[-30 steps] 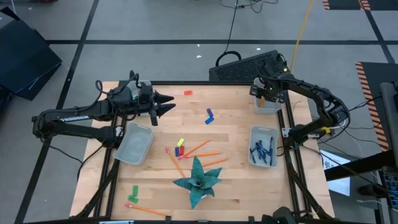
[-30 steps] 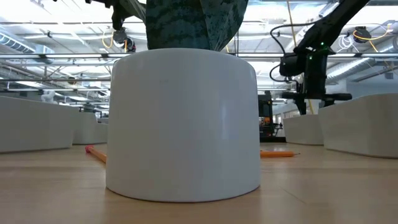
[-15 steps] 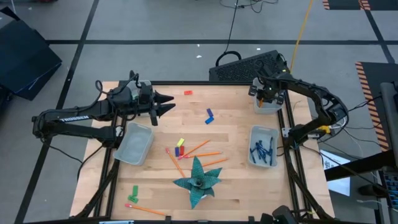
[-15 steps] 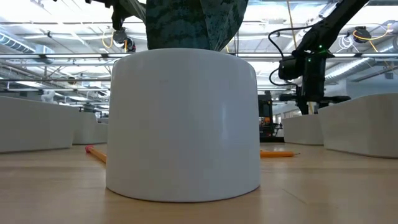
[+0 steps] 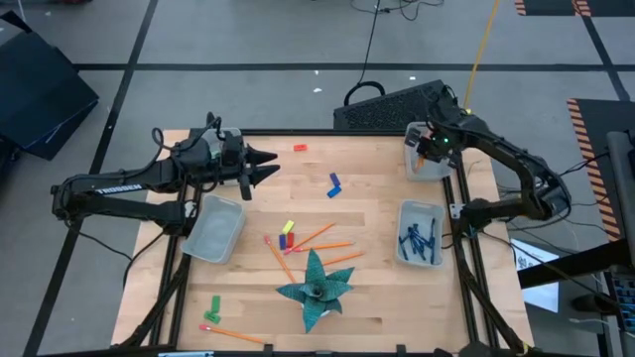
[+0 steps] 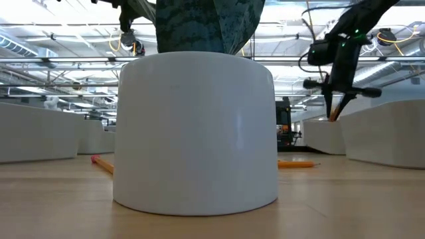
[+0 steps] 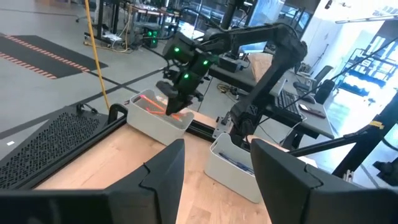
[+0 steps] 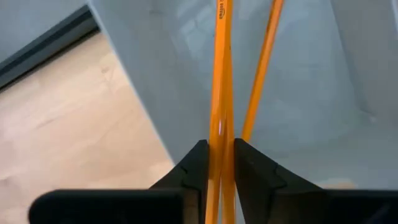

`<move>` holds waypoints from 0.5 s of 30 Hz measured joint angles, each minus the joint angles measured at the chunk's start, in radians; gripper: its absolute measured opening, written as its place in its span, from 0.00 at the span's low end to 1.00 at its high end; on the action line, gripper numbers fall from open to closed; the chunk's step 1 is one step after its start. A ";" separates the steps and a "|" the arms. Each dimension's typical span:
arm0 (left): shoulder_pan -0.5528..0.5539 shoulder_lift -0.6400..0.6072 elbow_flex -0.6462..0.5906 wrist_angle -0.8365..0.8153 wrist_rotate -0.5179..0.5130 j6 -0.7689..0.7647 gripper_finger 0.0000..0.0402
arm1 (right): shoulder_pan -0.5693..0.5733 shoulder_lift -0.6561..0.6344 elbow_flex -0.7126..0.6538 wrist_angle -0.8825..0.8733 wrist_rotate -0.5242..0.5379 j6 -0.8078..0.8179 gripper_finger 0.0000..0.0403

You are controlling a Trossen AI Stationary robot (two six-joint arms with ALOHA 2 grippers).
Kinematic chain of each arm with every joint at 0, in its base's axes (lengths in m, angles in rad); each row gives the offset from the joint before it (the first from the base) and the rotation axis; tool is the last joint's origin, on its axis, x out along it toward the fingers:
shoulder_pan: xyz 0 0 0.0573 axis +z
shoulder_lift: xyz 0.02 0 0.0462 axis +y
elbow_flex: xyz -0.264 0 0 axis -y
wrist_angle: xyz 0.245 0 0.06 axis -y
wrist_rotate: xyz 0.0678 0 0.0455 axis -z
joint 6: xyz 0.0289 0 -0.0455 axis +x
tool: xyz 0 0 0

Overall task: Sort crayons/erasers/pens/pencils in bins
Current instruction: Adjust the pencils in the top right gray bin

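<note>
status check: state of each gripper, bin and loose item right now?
right gripper: shut on a pencil, over the far right bin
left gripper: open, empty, above the table's far left
near right bin: holds pens
left bin: looks empty
loose pencils: flat on the table near the plant

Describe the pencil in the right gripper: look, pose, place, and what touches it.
The pencil is a long, very thin orange stick with small dark print along its side. The right gripper is shut on it, both dark fingers pressing its sides. It hangs over the far right bin, a translucent grey-white tray; in the low view its lower end slants down toward the bin. A second orange pencil lies inside the bin beside it; whether they touch is unclear.
</note>
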 joint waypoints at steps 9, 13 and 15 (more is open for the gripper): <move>0.000 0.000 0.000 0.004 0.000 0.007 0.46 | -0.038 -0.086 0.000 -0.173 -0.102 0.038 0.13; 0.000 0.000 0.000 0.004 0.000 0.012 0.46 | -0.038 -0.087 0.000 -0.165 -0.016 0.069 0.13; 0.000 0.000 0.000 0.004 0.009 0.009 0.46 | -0.039 -0.085 -0.002 -0.131 0.043 0.106 0.13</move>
